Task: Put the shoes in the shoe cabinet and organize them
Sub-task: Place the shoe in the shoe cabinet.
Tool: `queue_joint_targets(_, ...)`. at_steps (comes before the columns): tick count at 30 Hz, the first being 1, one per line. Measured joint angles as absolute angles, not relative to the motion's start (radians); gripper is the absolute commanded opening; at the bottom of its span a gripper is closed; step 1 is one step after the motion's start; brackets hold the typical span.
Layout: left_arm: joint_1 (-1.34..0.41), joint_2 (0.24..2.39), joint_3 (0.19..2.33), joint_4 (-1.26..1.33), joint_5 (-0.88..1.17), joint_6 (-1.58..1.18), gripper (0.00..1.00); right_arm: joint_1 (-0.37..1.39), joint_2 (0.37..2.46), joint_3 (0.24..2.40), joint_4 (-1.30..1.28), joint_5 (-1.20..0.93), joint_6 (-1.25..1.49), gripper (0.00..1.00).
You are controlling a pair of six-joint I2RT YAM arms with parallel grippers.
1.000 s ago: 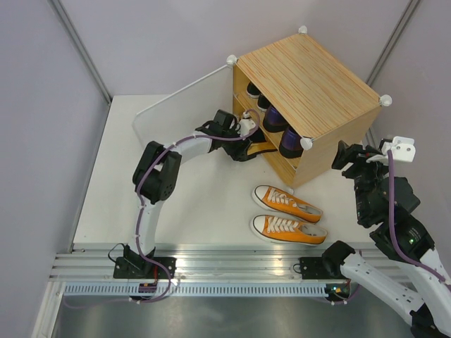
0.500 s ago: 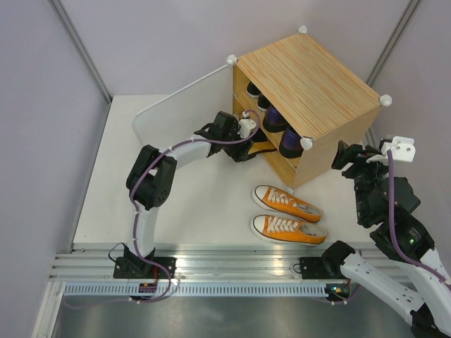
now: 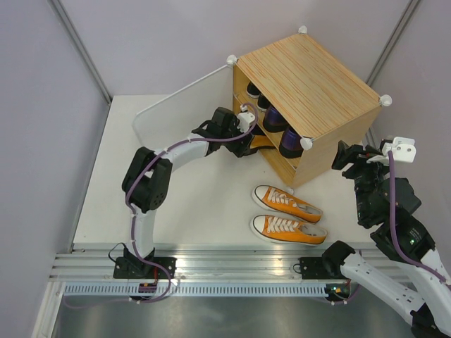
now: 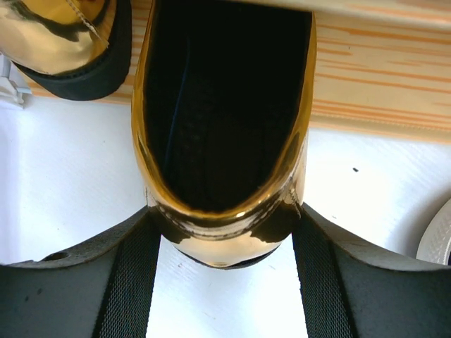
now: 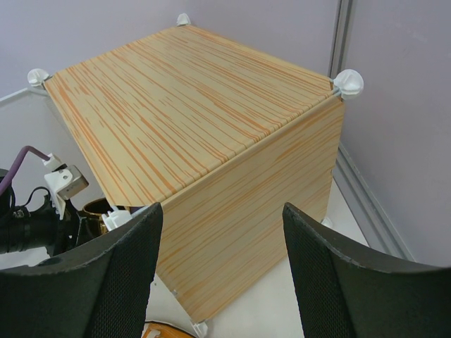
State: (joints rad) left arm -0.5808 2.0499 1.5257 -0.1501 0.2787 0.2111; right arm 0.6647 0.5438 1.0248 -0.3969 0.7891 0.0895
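My left gripper [image 3: 251, 140] is at the mouth of the shoe cabinet's [image 3: 310, 77] lower level. It is shut on the heel of a shiny gold pump [image 4: 225, 239], with both fingers [image 4: 134, 282] pressed against its sides. The pump's toe points into the cabinet, and the other gold pump [image 4: 56, 35] lies to its left. Dark purple loafers [image 3: 276, 121] and black sneakers [image 3: 254, 89] sit on the upper shelf. Two orange sneakers [image 3: 285, 203] lie on the table in front. My right gripper [image 5: 222, 218] hangs open beside the cabinet [image 5: 197, 105], holding nothing.
The white translucent door [image 3: 180, 105] stands swung open to the left of the cabinet, behind my left arm. Grey walls close in the table on three sides. The arms' metal rail [image 3: 225, 264] runs along the near edge.
My left gripper has risen a little with the gold pump, and its elbow has shifted left. The right arm has not moved.
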Motion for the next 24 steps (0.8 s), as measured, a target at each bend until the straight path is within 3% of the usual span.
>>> queue_joint_targets(7, -0.598, 2.055, 1.526, -0.083, 0.249, 0.159, 0.19, 0.666, 0.544, 1.025, -0.397, 0.789, 0.089, 0.73)
queue_joint_targets(17, -0.628, 2.124, 1.544, 0.003, 0.21, 0.112, 0.32, 0.67, 0.544, 1.025, -0.396, 0.789, 0.089, 0.73)
queue_joint_targets(24, -0.64, 2.153, 1.566, 0.028, 0.191, 0.096, 0.34, 0.671, 0.544, 1.025, -0.396, 0.789, 0.089, 0.73)
